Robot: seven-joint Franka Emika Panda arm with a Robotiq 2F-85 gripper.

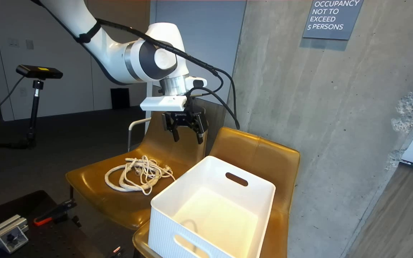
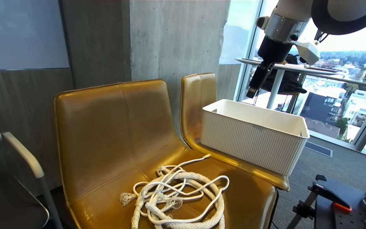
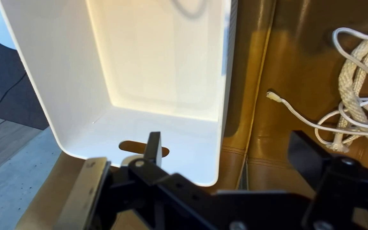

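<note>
Concrete wall (image 1: 328, 118) behind tan chairs (image 1: 260, 154). Bent arm (image 1: 111, 59), gripper (image 1: 188, 139) pointing down near the bin (image 1: 217, 206), higher than it; jaws wide apart.

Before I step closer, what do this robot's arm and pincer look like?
The arm is white and rounded, with dark grey patches at the joints and a silvery collar near its end. A black strap wraps it, and black cables run alongside. A white block sits by the wrist. The pincer is black, with two jointed fingers and small pale lettering.
</note>
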